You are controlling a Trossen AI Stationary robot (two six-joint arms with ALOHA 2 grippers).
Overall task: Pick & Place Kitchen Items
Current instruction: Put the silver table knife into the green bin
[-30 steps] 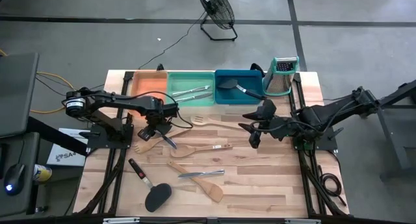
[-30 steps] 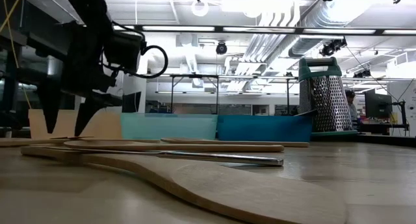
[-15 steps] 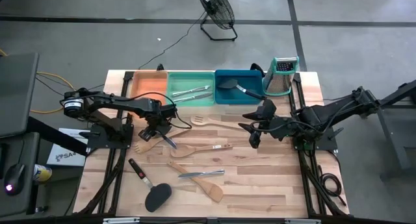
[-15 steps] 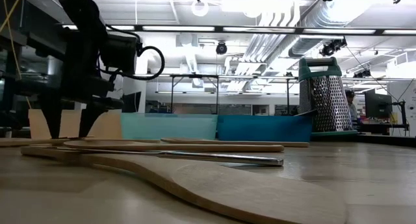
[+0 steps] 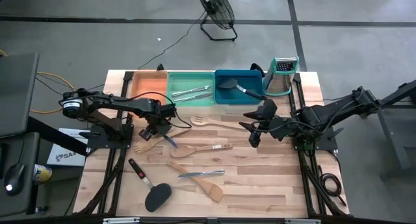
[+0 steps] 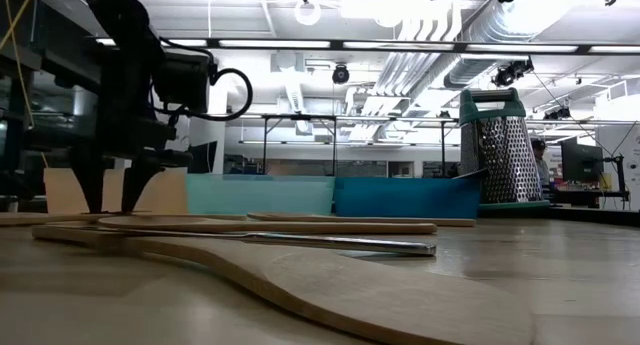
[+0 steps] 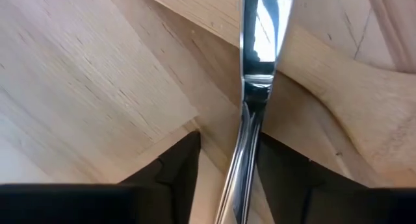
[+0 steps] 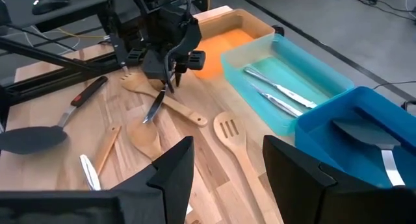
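Note:
A silver knife (image 5: 168, 140) lies on the table's left half, its blade across the handle of a pale wooden fork (image 5: 145, 145). My left gripper (image 5: 162, 132) points straight down at it, open, one finger on each side of the knife's handle (image 7: 242, 165), tips close to the tabletop (image 6: 113, 207). My right gripper (image 5: 255, 136) hangs open and empty above the table's right half. A wooden spoon (image 5: 195, 149), a slotted wooden spatula (image 5: 211, 122), a wooden spatula (image 5: 198, 180), a second silver knife (image 5: 203, 174) and a black turner (image 5: 153, 193) lie loose. My left gripper straddles the knife's handle (image 7: 247, 146) from above, its fingers lying across it. One finger (image 7: 286, 172) stands right at the handle's side, and the other finger (image 7: 175, 169) is a small gap away. I cannot tell whether it touches. The knife lies flat.
Along the far edge stand an orange tray (image 5: 148, 86), a green tray (image 5: 175, 87) holding silver cutlery, and a blue tray (image 5: 250, 78) holding a black turner. A steel grater with a teal top (image 5: 281, 76) stands at the far right.
My left gripper's fingers have drawn closer together around the silver knife's handle while the arm stayed over it. The knife has not moved.

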